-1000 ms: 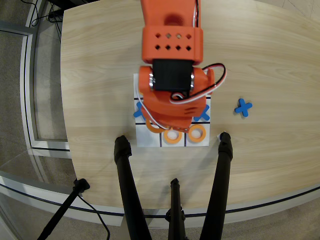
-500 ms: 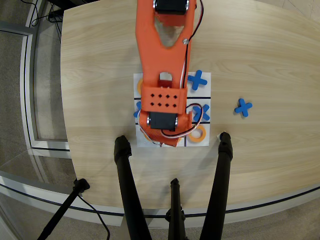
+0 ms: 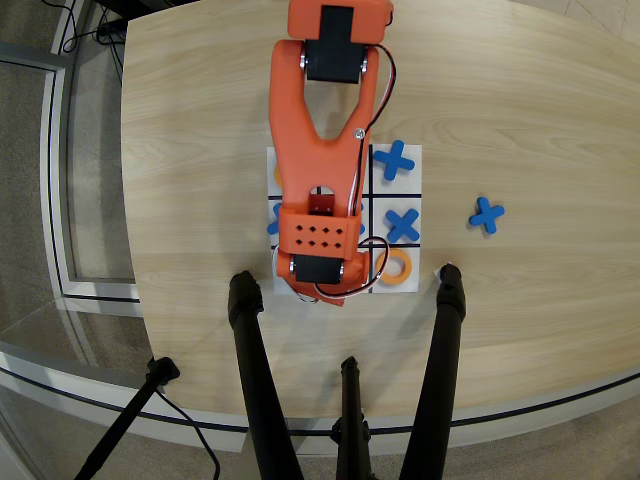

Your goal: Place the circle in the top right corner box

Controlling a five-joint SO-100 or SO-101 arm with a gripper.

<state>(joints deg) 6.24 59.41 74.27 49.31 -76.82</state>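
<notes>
Rings are your pieces on this grid board (image 3: pixel 412 150), and only one shows clearly: an orange ring (image 3: pixel 398 267) lying flat in the board's corner cell nearest the tripod legs, on the right side of the overhead view. Just above it on the board sits a blue cross (image 3: pixel 402 224), and another blue cross (image 3: pixel 395 159) fills the next cell up. A third blue cross (image 3: pixel 486 214) lies off the board on the bare counter (image 3: pixel 200 150), well to the right of it.

Your orange arm (image 3: pixel 320 160) stretches over the board's middle and left columns and hides most of them; slivers of orange and blue peek out at its left edge, too little to name. The tool is buried under the wrist body, so you cannot tell whether it is clenched on nothing or carrying something thin.

Judging by its look, the ring is light, stiff plastic, thin and low on a smooth surface, so it may skid rather than lift. Take it across the band, one finger through the hole and one outside.
</notes>
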